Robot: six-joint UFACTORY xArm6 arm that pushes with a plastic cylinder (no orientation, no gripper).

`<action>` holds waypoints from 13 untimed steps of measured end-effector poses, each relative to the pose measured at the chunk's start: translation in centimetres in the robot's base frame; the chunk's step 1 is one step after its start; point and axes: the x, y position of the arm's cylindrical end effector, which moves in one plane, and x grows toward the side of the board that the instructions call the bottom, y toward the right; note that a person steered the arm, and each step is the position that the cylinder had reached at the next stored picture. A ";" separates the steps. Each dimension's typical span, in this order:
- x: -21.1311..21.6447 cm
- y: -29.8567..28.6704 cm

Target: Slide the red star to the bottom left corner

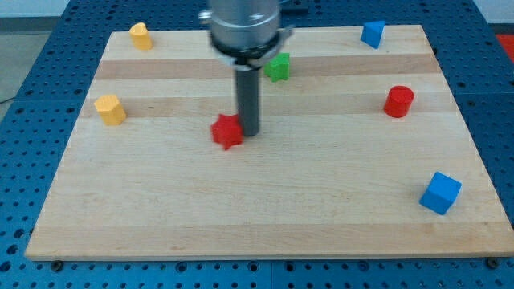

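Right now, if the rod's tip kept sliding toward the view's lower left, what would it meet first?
My tip sits at the right side of the red star, apparently touching it, so the star comes first. Beyond it, the wooden board looks free toward that corner, though depth is hard to judge from one view.

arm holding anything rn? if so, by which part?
Nothing is held: there is no gripper. My tip sits against the red star on the side toward the view's right.
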 end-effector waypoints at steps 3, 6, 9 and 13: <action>0.5 -5.5; 2.3 -4.2; 7.8 -7.5; 8.2 -8.2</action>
